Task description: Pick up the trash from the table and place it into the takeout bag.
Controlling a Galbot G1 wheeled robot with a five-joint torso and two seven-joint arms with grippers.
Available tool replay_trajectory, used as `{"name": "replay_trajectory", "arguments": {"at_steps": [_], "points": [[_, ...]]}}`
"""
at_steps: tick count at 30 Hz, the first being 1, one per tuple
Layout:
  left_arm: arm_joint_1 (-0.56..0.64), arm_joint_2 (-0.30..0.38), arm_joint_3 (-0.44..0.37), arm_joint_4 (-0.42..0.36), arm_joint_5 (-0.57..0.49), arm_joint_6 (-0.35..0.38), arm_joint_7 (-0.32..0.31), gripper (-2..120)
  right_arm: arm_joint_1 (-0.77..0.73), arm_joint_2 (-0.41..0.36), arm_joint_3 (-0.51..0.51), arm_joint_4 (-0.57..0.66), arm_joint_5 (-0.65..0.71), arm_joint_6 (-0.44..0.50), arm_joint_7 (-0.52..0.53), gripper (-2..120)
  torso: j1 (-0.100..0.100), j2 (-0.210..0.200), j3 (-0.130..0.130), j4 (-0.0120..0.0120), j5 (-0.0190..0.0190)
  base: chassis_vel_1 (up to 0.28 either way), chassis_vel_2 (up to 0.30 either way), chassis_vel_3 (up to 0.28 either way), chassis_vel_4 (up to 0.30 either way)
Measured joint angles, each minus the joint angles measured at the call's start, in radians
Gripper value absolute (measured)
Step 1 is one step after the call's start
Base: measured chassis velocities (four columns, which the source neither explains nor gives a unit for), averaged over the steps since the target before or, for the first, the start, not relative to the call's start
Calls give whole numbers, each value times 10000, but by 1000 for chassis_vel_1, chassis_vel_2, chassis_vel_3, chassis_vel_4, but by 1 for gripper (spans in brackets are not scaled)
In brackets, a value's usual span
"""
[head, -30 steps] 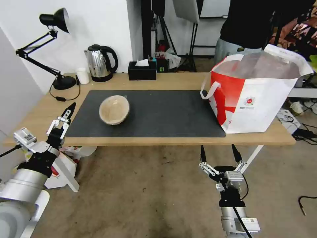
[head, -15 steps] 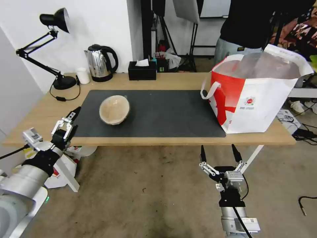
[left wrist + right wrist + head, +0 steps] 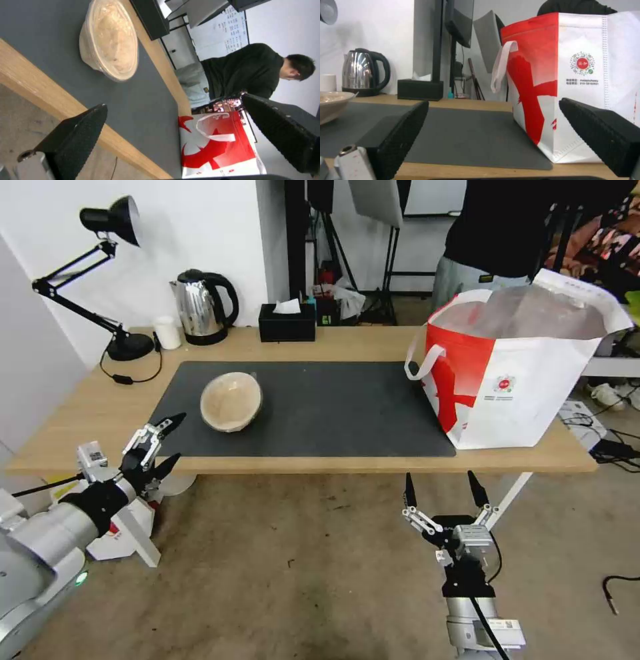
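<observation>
Tan paper bowl [image 3: 231,401] sat on the worktop [image 3: 87,410] mat; left hand [image 3: 165,442], fingers apart, hovered near its front edge; right hand [image 3: 440,489] waited apart below.

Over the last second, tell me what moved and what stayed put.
The left gripper came down at the table's near left edge, turned sideways and now opens toward the tan paper bowl, holding nothing. The right gripper, bowl and takeout bag stayed as they were.
</observation>
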Motion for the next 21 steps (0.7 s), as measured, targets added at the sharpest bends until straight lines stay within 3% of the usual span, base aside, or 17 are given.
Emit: {"name": "replay_trajectory", "arguments": {"at_steps": [4,5,6,7,12,21], "points": [[-88,219,48,232,-58,168,-29,100,0,0,0,0,0,0,0,100,-1,1,0,4,0,0,0,0,0],[-345,948,292,1040,-35,591,46,100,1,-1,0,0,0,0,0,100,-1,0,0,2,-1,0,0,0,0],[-495,1386,425,1468,2,812,107,100,-1,0,-1,0,0,0,-1,100,1,0,0,-11,-4,0,0,0,0],[-581,1576,479,1698,35,869,132,100,2,0,0,1,0,0,0,100,2,-1,1,-8,-4,0,0,0,0],[-762,1728,561,2153,142,732,301,100,0,0,0,1,0,0,-1,100,1,0,0,2,1,0,0,0,0],[-1029,2022,527,2408,244,606,372,100,0,0,0,0,0,0,-1,100,0,0,0,-1,0,0,0,0,0]]}}
